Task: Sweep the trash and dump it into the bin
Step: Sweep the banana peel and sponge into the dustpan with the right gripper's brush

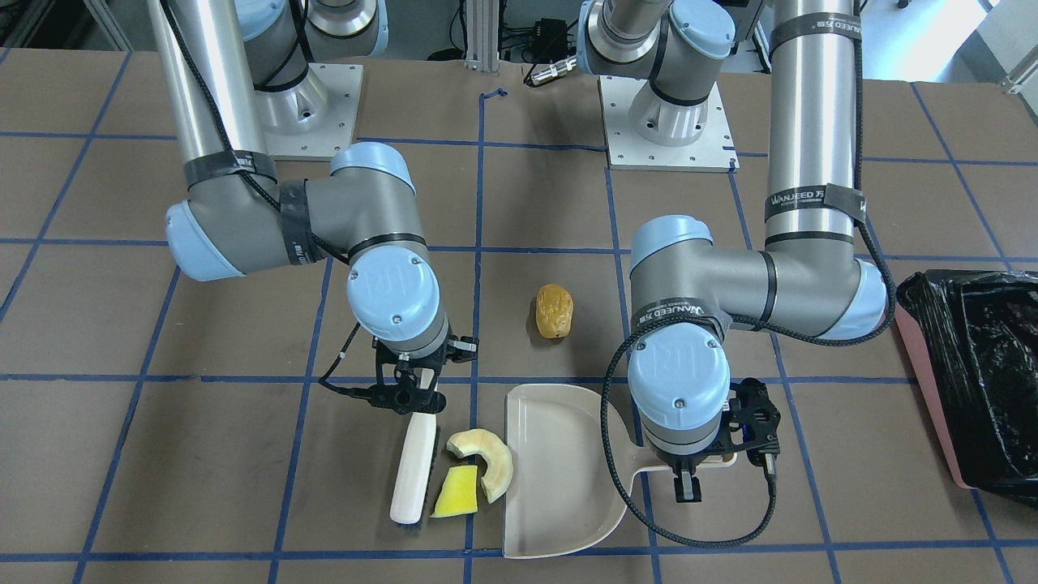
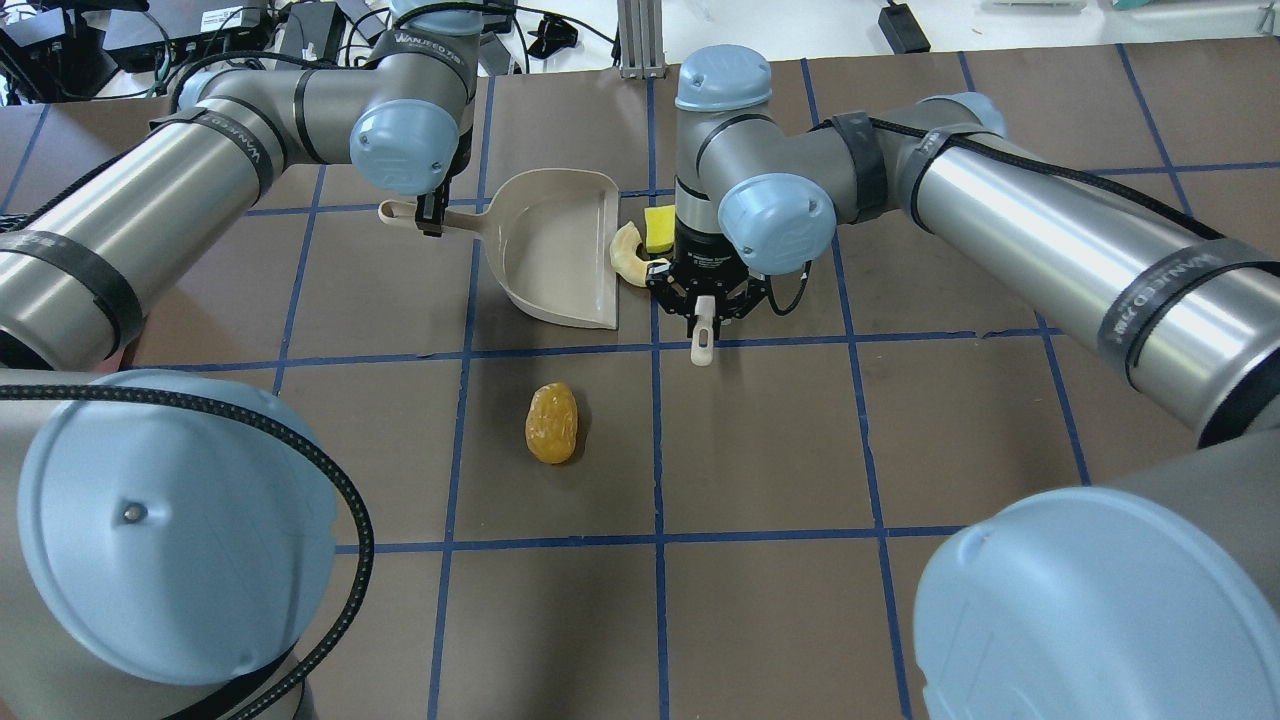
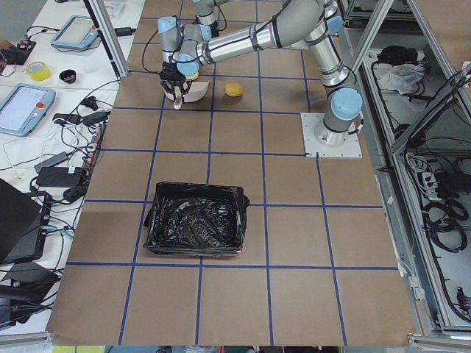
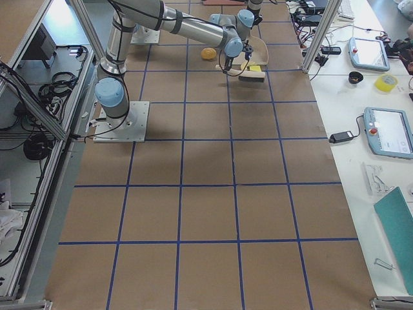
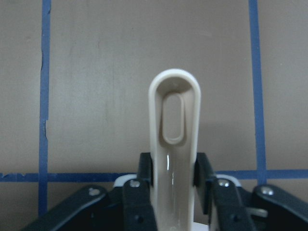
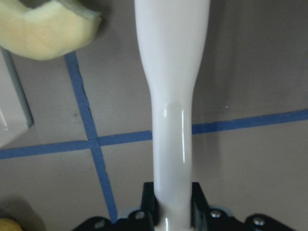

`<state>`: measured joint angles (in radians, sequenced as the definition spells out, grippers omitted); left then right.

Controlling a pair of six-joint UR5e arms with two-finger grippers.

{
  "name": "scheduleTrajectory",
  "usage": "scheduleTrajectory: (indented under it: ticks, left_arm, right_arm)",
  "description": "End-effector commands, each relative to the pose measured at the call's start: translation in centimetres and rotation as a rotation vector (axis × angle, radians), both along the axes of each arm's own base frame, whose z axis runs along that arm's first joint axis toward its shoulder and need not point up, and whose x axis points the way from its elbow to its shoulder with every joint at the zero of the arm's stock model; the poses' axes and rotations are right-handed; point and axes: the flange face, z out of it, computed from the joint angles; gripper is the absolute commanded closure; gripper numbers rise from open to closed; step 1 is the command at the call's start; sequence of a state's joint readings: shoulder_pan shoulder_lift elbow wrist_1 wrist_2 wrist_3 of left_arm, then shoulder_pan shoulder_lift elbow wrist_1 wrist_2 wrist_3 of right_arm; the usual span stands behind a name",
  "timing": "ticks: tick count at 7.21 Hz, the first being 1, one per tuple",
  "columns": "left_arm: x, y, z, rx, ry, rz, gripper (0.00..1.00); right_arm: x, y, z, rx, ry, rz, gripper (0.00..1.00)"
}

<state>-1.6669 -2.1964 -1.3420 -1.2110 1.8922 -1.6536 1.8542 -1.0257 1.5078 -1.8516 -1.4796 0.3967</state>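
Clamping the handle of the beige dustpan (image 1: 559, 495), the left gripper (image 1: 689, 470) pinches it from both sides. In the wrist view its fingers (image 5: 144, 168) press flat against the slotted handle. The pan lies on the brown table (image 1: 162, 454), its open mouth facing away from this gripper and towards the right gripper (image 1: 415, 401).

The right gripper is squeezed onto the narrow neck of a white brush (image 1: 412, 470). The brush head reaches out from the gripper, away from the robot's base, with its bristles on the table.

Two pieces of trash lie between the two grippers, in the gap from brush to pan. The pale crescent rind (image 1: 486, 462) touches the pan's lip. The yellow wedge (image 1: 456, 491) sits just beside the rind, against the brush's side.

The golden-brown lump (image 1: 554, 311) rests apart from both grippers, on their robot side and roughly midway between them. Neither the brush nor the pan touches it.

The bin (image 1: 920, 381), pink with a black bag (image 1: 989, 357) inside, stands well apart on the left gripper's outer side, away from the right gripper.
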Motion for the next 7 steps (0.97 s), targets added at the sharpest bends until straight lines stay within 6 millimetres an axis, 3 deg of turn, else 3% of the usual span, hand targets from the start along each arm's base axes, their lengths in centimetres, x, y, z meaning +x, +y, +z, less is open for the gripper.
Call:
scheduleTrajectory:
  ticks: [1,3,5,7]
  left_arm:
    - [-1.0,0.2,0.1,-0.006,0.0,-0.006,1.0]
    - [-1.3,0.3,0.2,-0.009,0.006,-0.007,1.0]
    - [-1.4,-0.1,-0.7,-0.021,0.014,-0.016,1.0]
    - [-2.2,-0.2,-0.7,-0.011,0.13,-0.116,1.0]
  right_arm:
    - [3.1,0.9,-0.5,0.002,0.005,0.011,1.0]
    - [4.8,1.4,-0.9,0.016,-0.045,0.008,1.0]
    - [8.4,2.9,0.7,-0.009,-0.044,-0.016,1.0]
    - [9.9,3.1,1.3,0.013,-0.112,-0.045,1.0]
